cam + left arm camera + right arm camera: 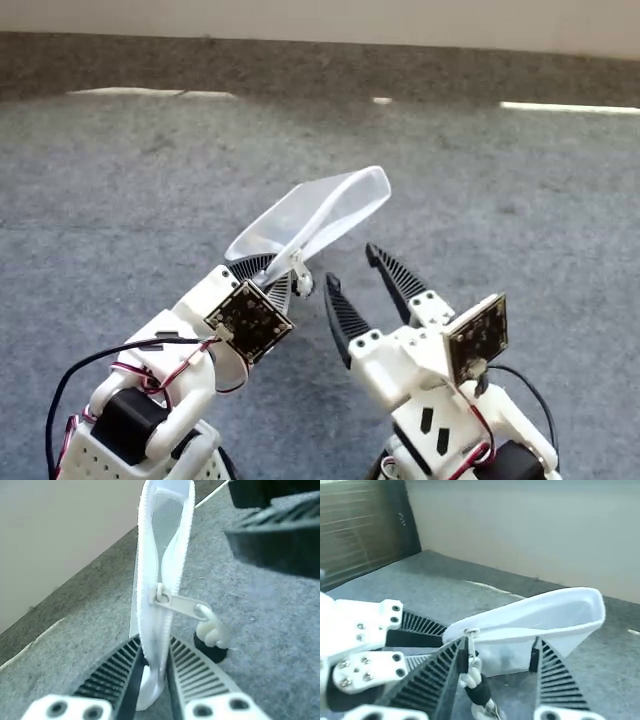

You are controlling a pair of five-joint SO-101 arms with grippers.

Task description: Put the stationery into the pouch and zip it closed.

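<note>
Grey in tone, the carpet-like table covering (120, 200) lies beneath two white arms with black ribbed fingers. The left gripper (272, 278) is clamped on one end of a translucent white plastic pouch (310, 215), its two fingers pressed against opposite faces of the pouch. The pouch projects straight out beyond the fingertips, away from the arm, and slants upward toward its far end. In the left wrist view the white zipper tape (147, 580) runs edge-on out from between the fingers. A small metal zipper slider (161, 596) sits on it a short way past the fingertips. The two sides of the tape lie together between the gripper and the slider, and part beyond it. A flat metal pull tab (182, 605) sticks out sideways from the slider. It carries a knotted white cord (212, 632) that ends at a black bead (210, 650) just beside one finger. The right gripper (350, 264) stands beside the left gripper with its jaws spread wide and nothing between them. Its fingertips are near the held end of the pouch, and in the high view they stand apart from it. In the right wrist view the pouch lies just beyond the spread fingers, and the cord hangs close to one of them. Whether the cord touches that finger cannot be told.
</note>
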